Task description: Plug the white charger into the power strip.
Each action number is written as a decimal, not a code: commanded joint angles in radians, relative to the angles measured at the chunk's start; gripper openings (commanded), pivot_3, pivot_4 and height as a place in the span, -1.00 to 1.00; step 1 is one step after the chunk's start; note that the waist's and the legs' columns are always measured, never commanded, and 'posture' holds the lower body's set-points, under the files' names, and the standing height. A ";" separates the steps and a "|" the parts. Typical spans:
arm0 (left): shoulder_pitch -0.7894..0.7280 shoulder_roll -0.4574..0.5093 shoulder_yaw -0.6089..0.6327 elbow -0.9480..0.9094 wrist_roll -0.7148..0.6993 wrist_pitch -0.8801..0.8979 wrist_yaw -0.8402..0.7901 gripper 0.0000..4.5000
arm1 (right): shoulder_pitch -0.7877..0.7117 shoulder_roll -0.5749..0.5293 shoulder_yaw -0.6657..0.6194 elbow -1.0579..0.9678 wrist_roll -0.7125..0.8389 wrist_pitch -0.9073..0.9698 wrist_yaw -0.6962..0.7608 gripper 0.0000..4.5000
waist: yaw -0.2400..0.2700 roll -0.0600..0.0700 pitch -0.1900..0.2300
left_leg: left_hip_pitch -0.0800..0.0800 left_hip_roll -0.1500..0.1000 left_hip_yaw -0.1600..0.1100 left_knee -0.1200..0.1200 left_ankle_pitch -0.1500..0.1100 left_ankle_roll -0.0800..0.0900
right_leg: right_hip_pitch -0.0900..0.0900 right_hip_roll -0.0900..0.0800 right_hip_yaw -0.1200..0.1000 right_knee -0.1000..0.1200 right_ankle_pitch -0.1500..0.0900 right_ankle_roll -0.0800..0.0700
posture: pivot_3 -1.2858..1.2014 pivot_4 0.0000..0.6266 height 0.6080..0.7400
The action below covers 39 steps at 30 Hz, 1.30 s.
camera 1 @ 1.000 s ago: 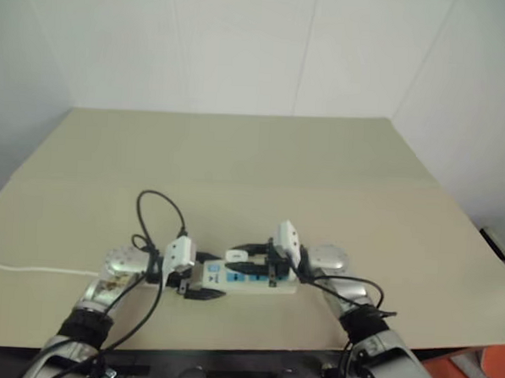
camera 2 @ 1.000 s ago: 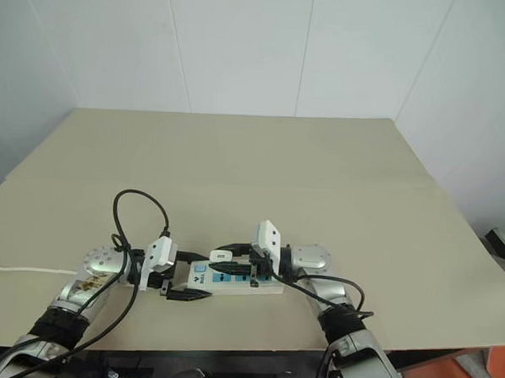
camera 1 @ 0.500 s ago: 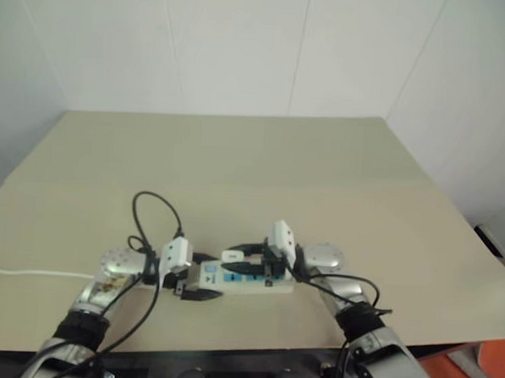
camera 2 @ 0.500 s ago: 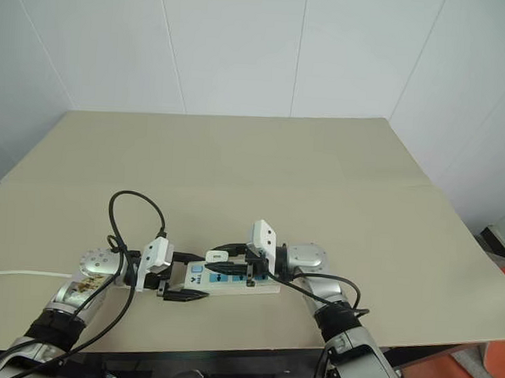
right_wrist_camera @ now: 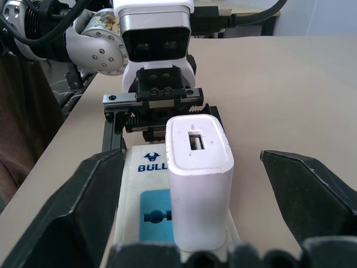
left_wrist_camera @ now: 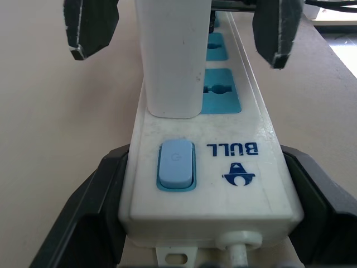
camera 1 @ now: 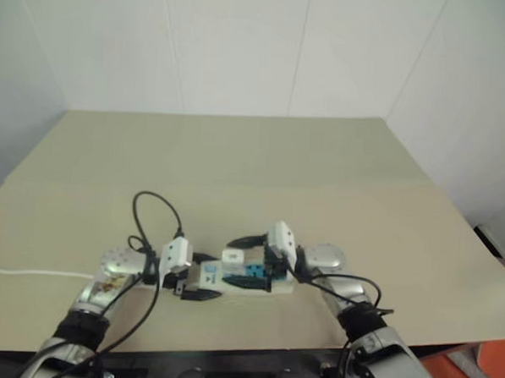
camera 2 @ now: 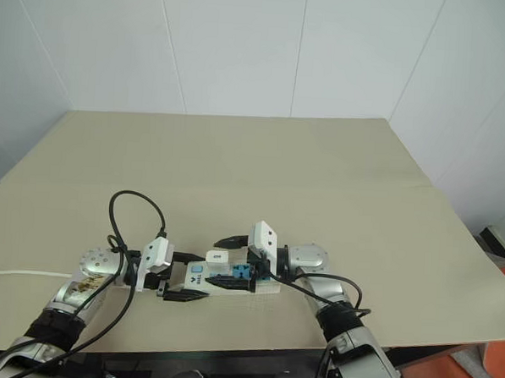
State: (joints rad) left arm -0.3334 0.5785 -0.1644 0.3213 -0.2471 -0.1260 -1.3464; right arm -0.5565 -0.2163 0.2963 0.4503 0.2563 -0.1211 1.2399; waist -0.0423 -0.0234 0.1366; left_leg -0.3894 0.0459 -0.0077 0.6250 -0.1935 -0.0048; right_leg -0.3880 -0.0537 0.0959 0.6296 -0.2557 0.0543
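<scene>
Since half a second earlier, my right fingers (right_wrist_camera: 202, 184) had sprung wide, releasing the white charger (right_wrist_camera: 199, 180), which stood upright between them, seated in the power strip (left_wrist_camera: 220, 173). My left fingers (left_wrist_camera: 209, 204) stayed clamped on the strip's switch end, its length running toward the right arm.

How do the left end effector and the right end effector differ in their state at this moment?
The left end effector is shut on the power strip, clamping its switch end from both sides; the right end effector is open and holds nothing. The left one touches the strip, while the right one's fingers stand apart on either side of the white charger, which stands upright in a socket. Both have black fingers.
</scene>
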 commanded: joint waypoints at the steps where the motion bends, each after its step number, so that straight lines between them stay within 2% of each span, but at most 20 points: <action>1: 0.019 0.016 -0.018 -0.002 0.021 0.013 -0.015 0.47 | 0.015 -0.014 0.008 0.019 -0.025 0.029 0.013 0.99 | 0.000 0.000 0.000 | 0.000 0.000 0.000 0.000 0.000 0.000 | 0.000 0.000 0.000 0.000 0.000 0.000 | 0.03 -0.52 1.00; 6: 0.020 0.013 -0.019 -0.006 0.019 0.015 -0.013 0.47 | 0.001 -0.021 -0.012 0.011 -0.018 0.019 0.007 0.99 | 0.000 0.000 0.000 | 0.000 0.000 0.000 0.000 0.000 0.000 | 0.000 0.000 0.000 0.000 0.000 0.000 | 0.03 -0.52 1.00; 11: 0.016 0.008 -0.020 -0.006 0.015 0.023 -0.014 0.47 | -0.015 -0.073 -0.052 -0.026 0.009 0.031 0.025 0.99 | 0.001 0.000 0.000 | -0.001 0.000 0.000 0.000 0.000 0.000 | 0.000 0.000 0.000 0.000 0.000 0.000 | 0.03 -0.52 1.00; 13: 0.010 0.004 -0.017 -0.004 0.004 0.038 -0.017 0.80 | -0.017 -0.105 -0.079 -0.053 0.025 0.042 0.032 1.00 | 0.001 0.000 0.000 | -0.001 0.000 0.000 0.000 0.000 0.000 | -0.001 0.000 0.000 -0.001 0.000 0.000 | 0.03 -0.52 1.00; 15: 0.005 -0.001 -0.012 -0.008 -0.007 0.052 -0.019 0.98 | -0.015 -0.132 -0.103 -0.081 0.042 0.059 0.036 1.00 | 0.000 0.000 0.001 | -0.002 0.000 0.000 0.000 0.000 0.000 | -0.002 0.000 0.000 -0.001 0.000 0.000 | 0.03 -0.52 1.00; 25: 0.002 -0.002 0.010 -0.039 -0.018 0.035 -0.016 0.98 | 0.018 -0.261 -0.200 -0.241 0.118 0.145 0.063 1.00 | 0.002 0.001 0.003 | -0.004 -0.001 0.001 -0.002 0.000 0.000 | -0.003 -0.001 0.000 -0.003 0.000 0.000 | 0.03 -0.52 1.00; 32: 0.012 0.083 0.098 -0.193 -0.141 0.121 -0.067 0.98 | 0.034 -0.343 -0.254 -0.285 0.152 0.177 0.073 1.00 | 0.001 -0.002 0.006 | -0.012 0.000 0.001 -0.001 0.000 0.000 | -0.011 0.000 0.000 -0.002 0.002 -0.003 | 0.03 -0.52 1.00; 39: 0.070 0.240 0.231 -0.302 -0.236 0.193 -0.121 0.98 | 0.077 -0.430 -0.317 -0.319 0.177 0.183 0.087 1.00 | 0.000 -0.002 0.007 | -0.017 0.000 0.001 -0.002 -0.001 0.001 | -0.016 0.000 0.000 -0.003 0.003 -0.004 | 0.03 -0.52 1.00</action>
State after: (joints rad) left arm -0.2715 0.7911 0.0107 0.0549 -0.4455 0.0536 -1.4546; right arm -0.4846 -0.6205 0.0240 0.1739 0.4108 0.0569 1.3155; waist -0.0428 -0.0251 0.1439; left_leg -0.4060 0.0456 -0.0068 0.6227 -0.1946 -0.0033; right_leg -0.4040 -0.0540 0.0959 0.6267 -0.2531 0.0504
